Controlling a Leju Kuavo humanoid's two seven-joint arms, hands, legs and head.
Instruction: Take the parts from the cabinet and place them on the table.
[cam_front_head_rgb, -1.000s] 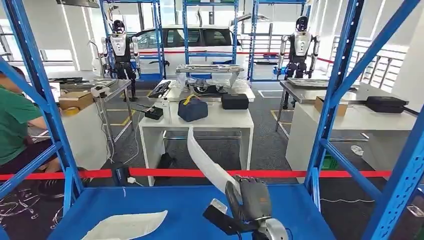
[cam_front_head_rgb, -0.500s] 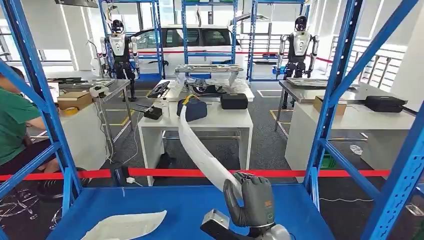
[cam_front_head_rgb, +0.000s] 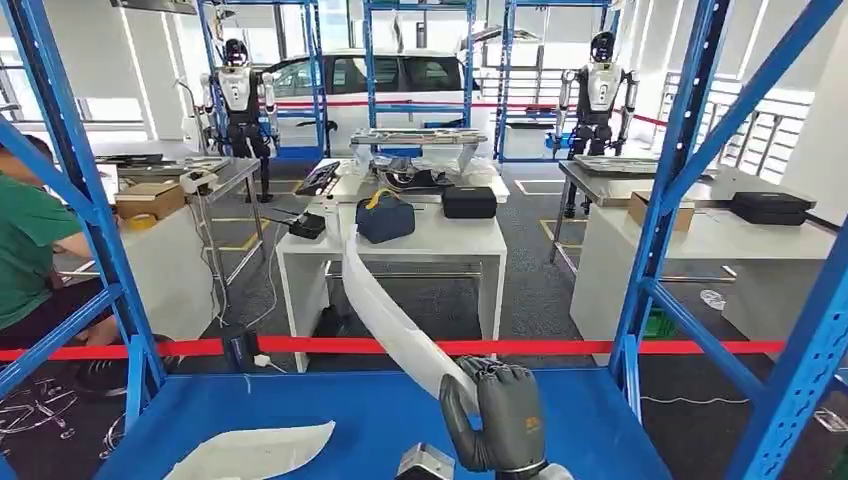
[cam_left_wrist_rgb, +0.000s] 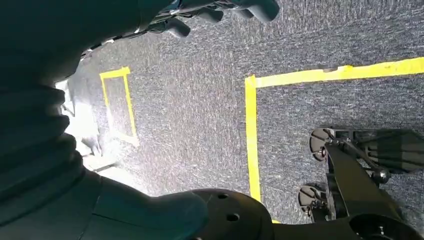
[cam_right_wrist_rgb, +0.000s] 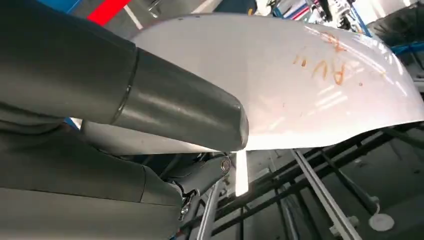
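The right hand (cam_front_head_rgb: 497, 418) has its fingers clamped on a long white curved panel (cam_front_head_rgb: 385, 310), raised above the blue shelf (cam_front_head_rgb: 370, 420) (second white part (cam_front_head_rgb: 252, 450) lies near-left). Lift-out step; next it likely needs carrying clear of the uprights. Left hand (cam_left_wrist_rgb: 220, 12) hangs, fingers apart.

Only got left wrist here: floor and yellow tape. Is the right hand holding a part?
Observer: Yes. The right hand grips one end of a long white curved part, raised above the blue shelf.
Operator: Any parts left on that shelf?
Observer: One more white part lies flat on it, toward the robot's left.
Operator: Markings on the held one?
Observer: Orange handwriting on its surface in the right wrist view; I can't read it reliably.
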